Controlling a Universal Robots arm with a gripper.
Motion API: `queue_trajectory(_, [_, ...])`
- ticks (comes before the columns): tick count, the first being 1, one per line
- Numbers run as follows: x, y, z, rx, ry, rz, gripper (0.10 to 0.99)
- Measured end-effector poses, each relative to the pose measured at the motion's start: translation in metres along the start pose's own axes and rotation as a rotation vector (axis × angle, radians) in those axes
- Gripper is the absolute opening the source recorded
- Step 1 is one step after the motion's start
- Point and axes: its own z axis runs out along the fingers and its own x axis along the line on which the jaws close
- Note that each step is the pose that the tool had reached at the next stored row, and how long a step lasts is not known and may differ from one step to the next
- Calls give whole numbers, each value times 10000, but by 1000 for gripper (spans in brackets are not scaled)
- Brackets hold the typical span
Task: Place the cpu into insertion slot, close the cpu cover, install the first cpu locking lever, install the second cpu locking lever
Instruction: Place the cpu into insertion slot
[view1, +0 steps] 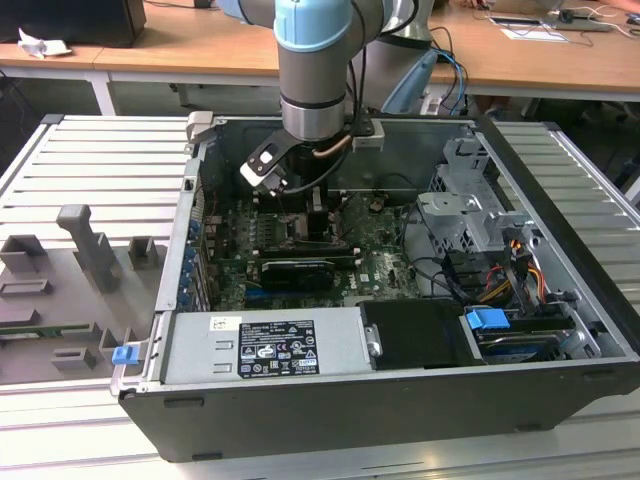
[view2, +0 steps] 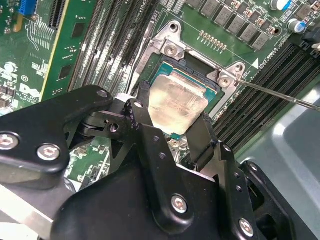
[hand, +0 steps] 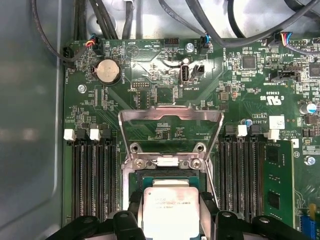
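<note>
The gripper (view2: 172, 117) pinched the one cpu (view2: 177, 102), a flat, shiny, square chip, between its two black metal fingers (view2: 145, 107), right over the square black insertion slot (view2: 196, 75). The one thin silver cpu cover (hand: 170, 116) stood open. The green board (hand: 240, 95) sat in a black computer case (view1: 400, 410) on a ribbed grey table (view1: 90, 160). Wooden desks (view1: 180, 55) stood behind.

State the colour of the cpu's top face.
Pale beige-silver; the cpu shows best in the second wrist view.
</note>
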Motion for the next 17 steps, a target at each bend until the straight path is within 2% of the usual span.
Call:
queue_trajectory(8, [23, 8, 45, 14, -38, -2, 541])
queue_trajectory(14, [23, 8, 47, 15, -46, -2, 541])
queue_trajectory(16, [23, 8, 47, 15, -47, -2, 553])
queue_trajectory(17, [23, 8, 47, 15, -47, -3, 616])
